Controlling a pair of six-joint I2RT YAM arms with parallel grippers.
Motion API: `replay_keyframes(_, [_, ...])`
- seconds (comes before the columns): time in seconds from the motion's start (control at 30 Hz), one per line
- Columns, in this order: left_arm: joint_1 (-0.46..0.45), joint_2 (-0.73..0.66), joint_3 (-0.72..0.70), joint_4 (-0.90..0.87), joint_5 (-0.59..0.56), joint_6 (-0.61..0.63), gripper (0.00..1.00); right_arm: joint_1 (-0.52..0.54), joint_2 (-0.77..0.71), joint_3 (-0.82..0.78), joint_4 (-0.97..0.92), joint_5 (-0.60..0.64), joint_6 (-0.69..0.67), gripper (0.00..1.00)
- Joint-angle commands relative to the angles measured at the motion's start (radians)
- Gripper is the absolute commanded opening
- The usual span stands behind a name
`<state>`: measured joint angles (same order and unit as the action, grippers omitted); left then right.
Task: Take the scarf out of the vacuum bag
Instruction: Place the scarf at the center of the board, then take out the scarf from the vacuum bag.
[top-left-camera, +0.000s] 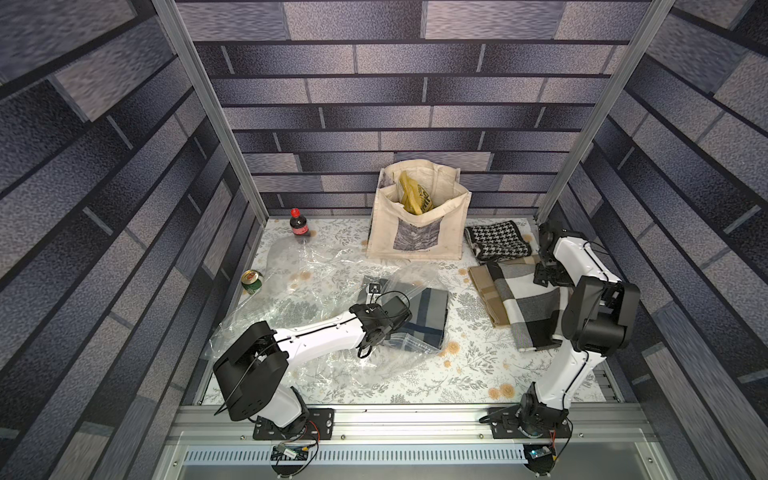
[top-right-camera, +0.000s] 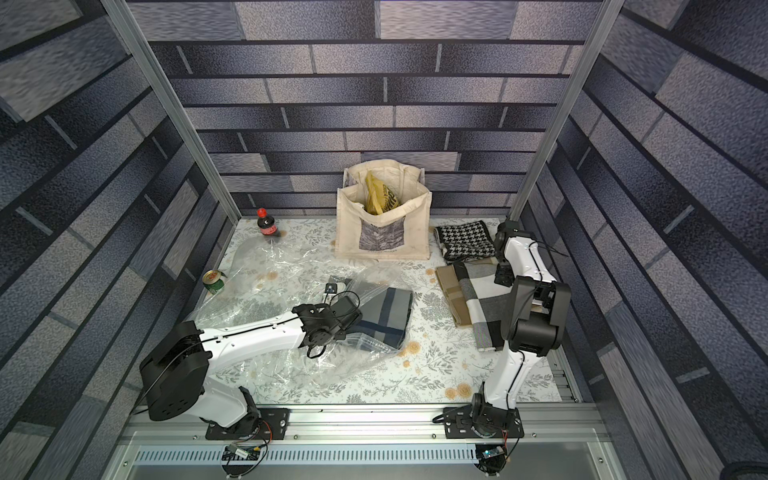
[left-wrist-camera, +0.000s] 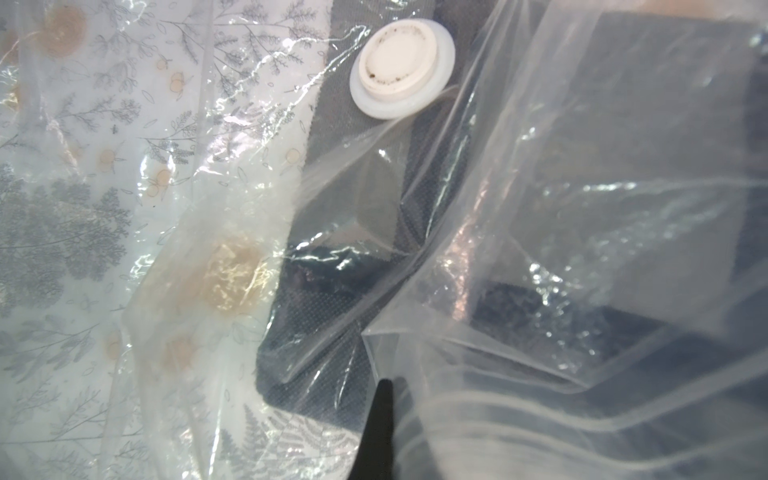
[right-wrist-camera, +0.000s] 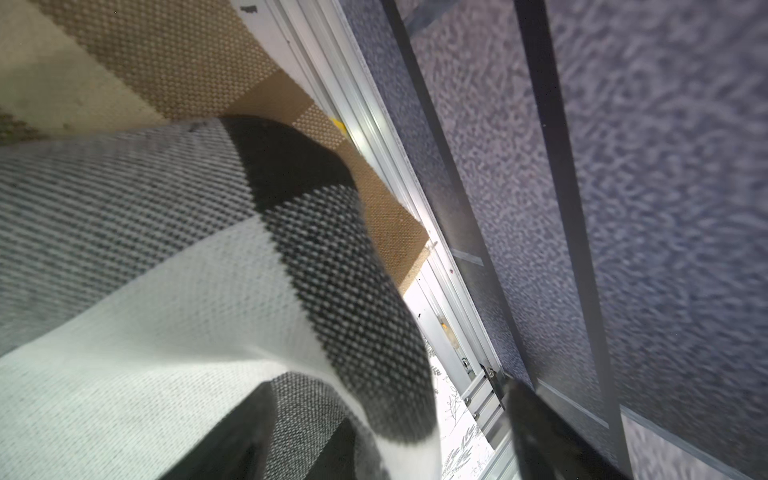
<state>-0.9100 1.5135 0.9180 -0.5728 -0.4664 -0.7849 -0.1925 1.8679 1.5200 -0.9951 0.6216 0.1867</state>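
The vacuum bag (top-left-camera: 316, 286) (top-right-camera: 270, 299) lies crumpled and transparent across the left and middle of the table. Its round white valve cap (left-wrist-camera: 401, 70) faces up. Inside it lies a folded grey and navy scarf (top-left-camera: 419, 320) (top-right-camera: 386, 316) (left-wrist-camera: 648, 137). My left gripper (top-left-camera: 405, 308) (left-wrist-camera: 388, 395) is shut on a fold of the bag's plastic at the scarf's near-left edge. My right gripper (top-left-camera: 548, 275) (right-wrist-camera: 386, 436) stands open at the far right. A black, white and grey checked scarf (top-left-camera: 528, 307) (right-wrist-camera: 166, 316) lies loose between its spread fingers, outside the bag.
A cream tote bag (top-left-camera: 419, 232) stands at the back. A houndstooth scarf (top-left-camera: 498, 241) and a tan scarf (top-left-camera: 482, 286) lie at the right. A cola bottle (top-left-camera: 297, 224) and a green can (top-left-camera: 252, 281) stand at the left. The metal side rail (right-wrist-camera: 374, 137) runs close to the right gripper.
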Motion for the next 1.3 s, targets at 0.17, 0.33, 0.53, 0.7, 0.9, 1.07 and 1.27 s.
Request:
replay_keyframes(0.17, [-0.008,0.013,0.039,-0.016,-0.009,0.026,0.0,0.005,-0.159,-0.038,0.036,-0.071,0.04,1.0])
replay_keyframes(0.33, [-0.009,0.011,0.038,-0.017,-0.009,0.026,0.0,0.006,-0.26,-0.13,0.121,-0.242,0.054,1.0])
replay_keyframes(0.53, [-0.017,0.019,0.056,-0.022,-0.011,0.031,0.0,0.069,-0.364,-0.253,0.218,-0.379,0.087,1.0])
replay_keyframes(0.7, [-0.031,0.028,0.067,-0.03,-0.018,0.03,0.0,0.138,-0.455,-0.338,0.281,-0.543,0.138,1.0])
replay_keyframes(0.9, [-0.065,0.021,0.071,-0.024,-0.038,0.035,0.0,0.258,-0.586,-0.444,0.392,-0.713,0.229,1.0])
replay_keyframes(1.07, [-0.107,0.006,0.081,-0.001,-0.058,0.058,0.0,0.339,-0.639,-0.602,0.546,-0.923,0.323,1.0])
replay_keyframes(1.27, [-0.137,0.04,0.134,-0.01,-0.06,0.067,0.0,0.445,-0.639,-0.725,0.706,-1.021,0.372,1.0])
